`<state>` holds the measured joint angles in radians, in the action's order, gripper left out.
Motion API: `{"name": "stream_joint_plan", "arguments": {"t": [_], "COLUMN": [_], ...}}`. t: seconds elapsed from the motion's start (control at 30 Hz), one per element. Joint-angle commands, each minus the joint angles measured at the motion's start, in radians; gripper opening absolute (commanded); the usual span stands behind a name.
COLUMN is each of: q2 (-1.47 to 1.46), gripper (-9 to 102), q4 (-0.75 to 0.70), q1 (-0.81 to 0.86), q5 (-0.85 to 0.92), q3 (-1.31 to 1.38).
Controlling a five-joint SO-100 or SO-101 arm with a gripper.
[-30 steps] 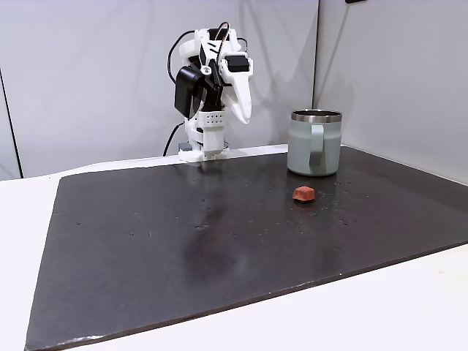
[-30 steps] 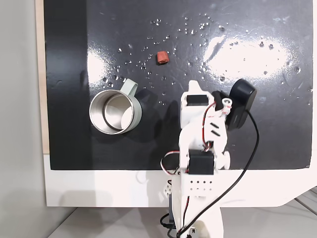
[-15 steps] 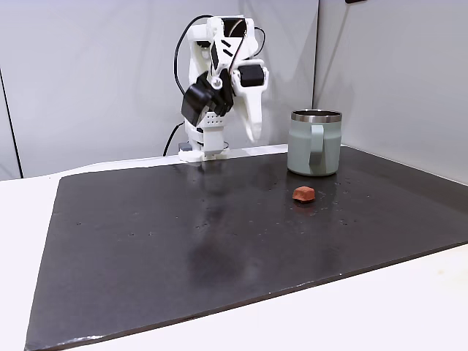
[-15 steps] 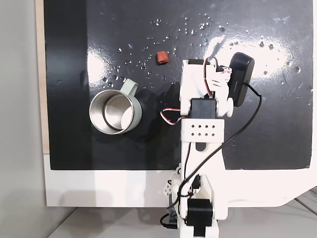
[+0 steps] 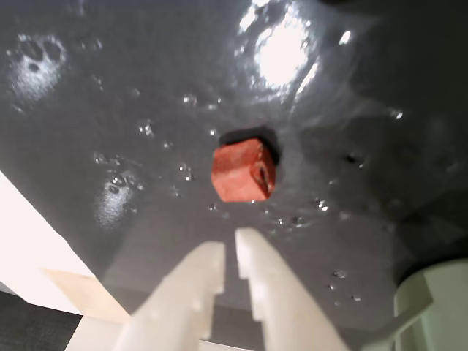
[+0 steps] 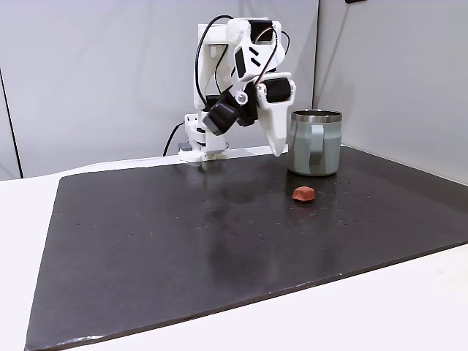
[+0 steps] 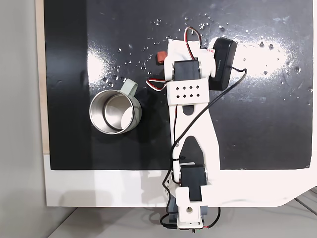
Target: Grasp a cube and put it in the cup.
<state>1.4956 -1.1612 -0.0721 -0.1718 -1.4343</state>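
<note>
The white arm has swung out from its folded pose of a second ago, reaching forward over the glossy black surface (image 6: 183,234). Its white two-finger tool (image 6: 280,151) now hangs just left of the pale sage-green mug with a steel rim (image 6: 315,142) in a fixed view, above the surface. In the wrist view the tool (image 5: 229,257) has its fingers nearly together with only a thin gap, clasping nothing. The tiny reddish-brown block with bevelled edges (image 5: 243,171) lies just beyond the fingertips, unmoved on the surface. From above, the arm now covers part of the block (image 7: 161,57), while the mug (image 7: 115,112) stands upright where it was, handle toward the block.
</note>
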Motion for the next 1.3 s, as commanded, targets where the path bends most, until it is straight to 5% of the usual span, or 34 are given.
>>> {"name": "stream_joint_plan", "arguments": {"t": [0.0, 1.27], "q2": [-0.044, -0.443], "gripper": [0, 5], "q4": [-0.046, -0.305], "q1": [-0.02, -0.098], "q5": [-0.025, 0.014], "q3": [0.153, 0.649]}}
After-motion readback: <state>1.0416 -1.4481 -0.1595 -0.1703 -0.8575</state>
